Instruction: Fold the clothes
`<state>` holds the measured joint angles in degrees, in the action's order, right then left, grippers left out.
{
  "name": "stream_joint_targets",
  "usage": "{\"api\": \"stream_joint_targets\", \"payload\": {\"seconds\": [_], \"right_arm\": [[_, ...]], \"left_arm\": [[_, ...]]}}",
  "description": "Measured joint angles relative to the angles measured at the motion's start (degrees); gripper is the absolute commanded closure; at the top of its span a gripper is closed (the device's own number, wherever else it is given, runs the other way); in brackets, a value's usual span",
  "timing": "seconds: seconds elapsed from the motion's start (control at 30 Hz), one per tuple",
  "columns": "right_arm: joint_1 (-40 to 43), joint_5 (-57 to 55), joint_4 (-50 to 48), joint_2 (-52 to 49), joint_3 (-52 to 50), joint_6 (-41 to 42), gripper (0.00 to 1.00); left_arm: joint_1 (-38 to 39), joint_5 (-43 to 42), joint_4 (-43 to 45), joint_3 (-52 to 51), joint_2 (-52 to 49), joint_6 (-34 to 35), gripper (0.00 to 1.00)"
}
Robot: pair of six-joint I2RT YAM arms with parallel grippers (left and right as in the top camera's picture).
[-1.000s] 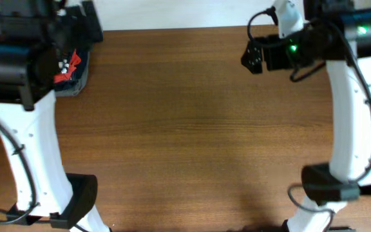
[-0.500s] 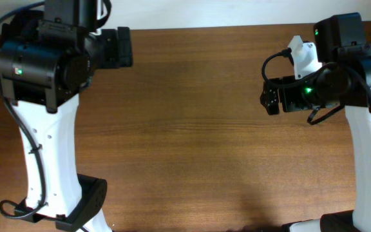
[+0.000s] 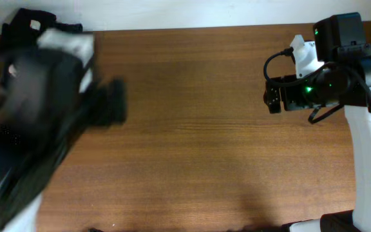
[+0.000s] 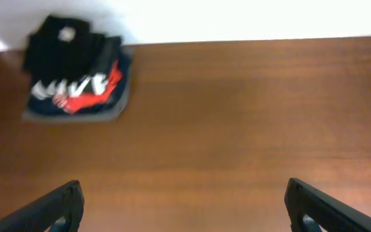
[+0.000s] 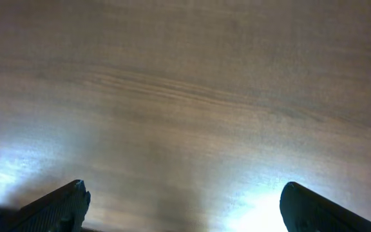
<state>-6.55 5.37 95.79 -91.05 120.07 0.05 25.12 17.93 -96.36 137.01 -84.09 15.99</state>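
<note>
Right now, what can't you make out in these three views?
Overhead: the left arm is a blur; it hides the left side of the table and most of the black shirt.
Left wrist: blurred; the white letters on the printed top are unreadable, and whether the black shirt is folded is unclear.
Right wrist: only bare table; the fingers of the right tool are cut by the bottom edge.

glossy wood-grain table (image 5: 185, 96), matt black garment (image 4: 62, 48)
</note>
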Motion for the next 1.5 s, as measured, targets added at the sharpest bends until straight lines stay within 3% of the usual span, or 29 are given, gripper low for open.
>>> {"api": "stream_joint_targets", "payload": {"seconds": [0.17,0.33,0.4,0.53,0.7,0.87,1.17,1.5], "right_arm": [[0.0,0.0,-3.6,0.0,-0.1,1.2,0.01],[0.0,0.0,-7.2,0.0,-0.3,2.3,0.01],[0.0,0.0,-8.2,0.0,-0.3,2.7,0.01],[0.0,0.0,-8.9,0.0,-0.3,3.1,0.01],[0.0,-0.5,-9.0,0.0,-0.3,4.2,0.01],[0.0,-2.1,-8.7,0.0,-0.3,6.4,0.01],[0.0,-7.0,-11.0,5.4,-6.4,11.0,0.01],[0.0,-12.3,-29.2,25.4,-32.7,14.9,0.01]], "left_arm": [[0.0,5.1,5.4,-20.4,20.0,5.2,0.01],[0.0,8.1,25.2,-50.3,37.2,7.5,0.01],[0.0,8.7,35.1,-62.0,41.7,7.9,0.01],[0.0,10.7,45.5,-80.8,48.7,8.4,0.01],[0.0,15.8,53.8,-93.4,51.1,8.6,0.01],[0.0,19.0,56.8,-100.5,50.2,8.6,0.01],[0.0,21.0,56.6,-101.3,49.9,8.6,0.01],[0.0,21.6,56.7,-101.3,49.9,8.6,0.01]]}}
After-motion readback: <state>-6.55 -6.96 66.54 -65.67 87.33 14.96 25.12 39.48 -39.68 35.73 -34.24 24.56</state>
